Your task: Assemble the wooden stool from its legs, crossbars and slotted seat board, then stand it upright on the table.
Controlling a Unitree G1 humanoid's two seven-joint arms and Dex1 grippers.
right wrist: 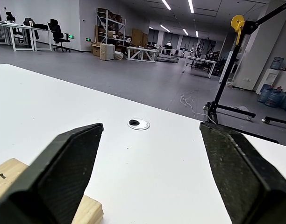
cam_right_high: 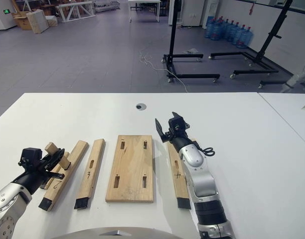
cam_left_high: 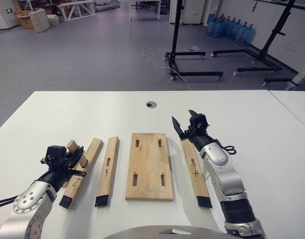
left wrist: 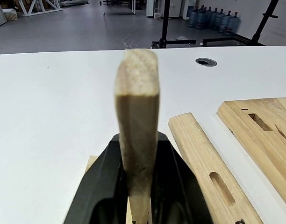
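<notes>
Left arm [cam_left_high: 30,206] and right arm [cam_left_high: 225,174]: rounded silver-grey casings. The right has a black lower section. Left joint cap bears small screws [cam_left_high: 27,201]. Left gripper [cam_left_high: 76,155] and right gripper [cam_left_high: 184,119]: black, wedge-shaped fingers. Black cable [cam_left_high: 228,148] loops at the right wrist.

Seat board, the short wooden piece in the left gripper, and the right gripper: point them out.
seat board [cam_left_high: 149,167], left eye view, bare middle of its top.
short wooden piece [left wrist: 137,116], left wrist view, its front face.
right gripper [cam_left_high: 182,116], left eye view, midway between fingertips.
</notes>
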